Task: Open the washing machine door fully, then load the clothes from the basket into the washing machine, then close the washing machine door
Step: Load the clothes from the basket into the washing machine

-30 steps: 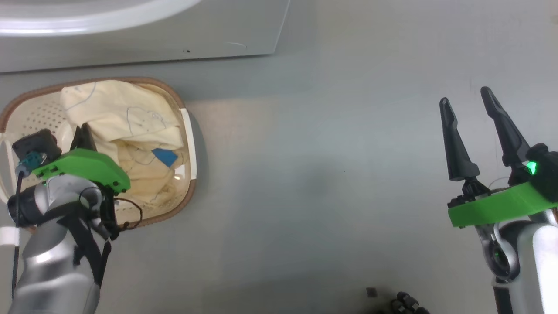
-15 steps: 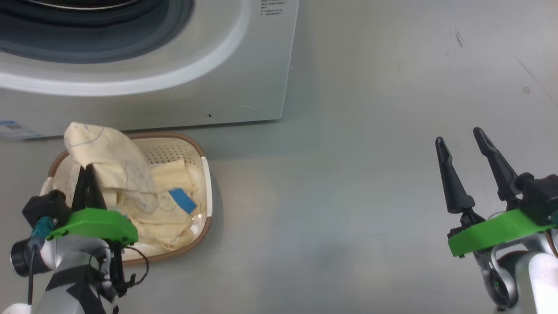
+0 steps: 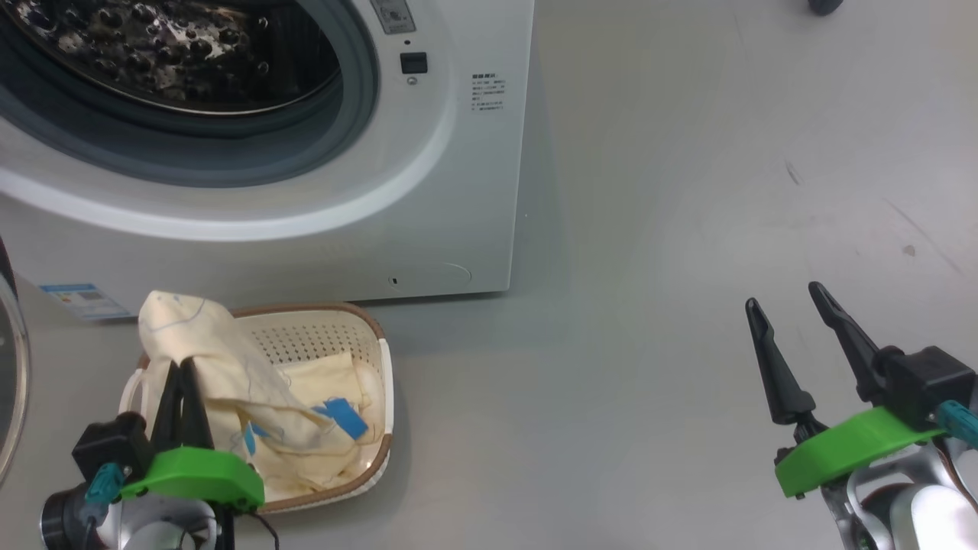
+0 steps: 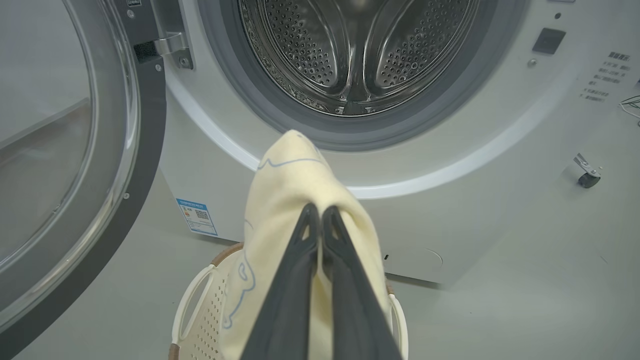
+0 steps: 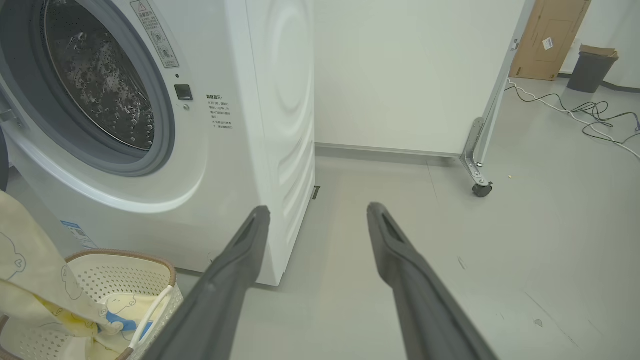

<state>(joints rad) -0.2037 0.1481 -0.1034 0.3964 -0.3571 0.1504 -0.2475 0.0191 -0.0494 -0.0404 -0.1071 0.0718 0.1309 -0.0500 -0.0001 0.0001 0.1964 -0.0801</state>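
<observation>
- The washing machine (image 3: 458, 191) stands far left, its drum empty: loading is not yet done.
- The washing machine door (image 4: 147, 125) hangs open at the left; that step looks finished, closing remains.
- The basket (image 3: 321, 340) sits just before the machine.
- The clothes (image 3: 191, 336): one garment rises upright from the basket, peak toward the drum; others lie inside.
- The left gripper (image 3: 182, 374) is clenched on it; the right gripper (image 3: 785, 296) is spread, empty.
</observation>
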